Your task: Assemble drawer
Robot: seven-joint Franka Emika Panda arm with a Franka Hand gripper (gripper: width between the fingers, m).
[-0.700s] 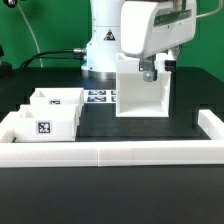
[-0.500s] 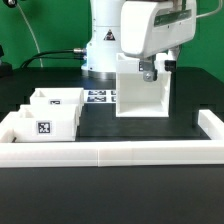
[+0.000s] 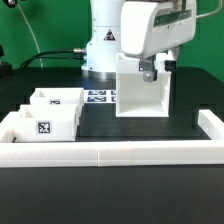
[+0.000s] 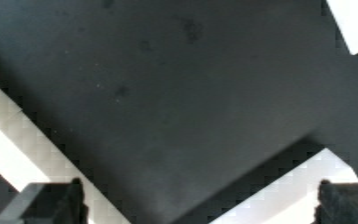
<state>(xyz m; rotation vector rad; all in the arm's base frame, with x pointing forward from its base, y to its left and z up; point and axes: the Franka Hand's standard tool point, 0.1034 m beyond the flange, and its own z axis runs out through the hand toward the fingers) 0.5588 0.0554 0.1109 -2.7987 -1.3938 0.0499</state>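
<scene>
Since every drawer part looks like thin hollow white plastic, I judge them light, stiff and a bit slick. Two trays point(image 3: 47, 115) sit touching at the exterior view's left, inside the low wall point(image 3: 110, 150). The marker board point(image 3: 100, 97) lies behind, between the trays and the box shell point(image 3: 143, 100), which stands upright on the black table point(image 3: 105, 128). The gripper point(image 3: 152, 72) hangs in front of the shell. In the wrist view its fingers point(image 4: 51, 203) are spread wide and hold nothing. Likely best hold: pinch one thin wall at the rim.
</scene>
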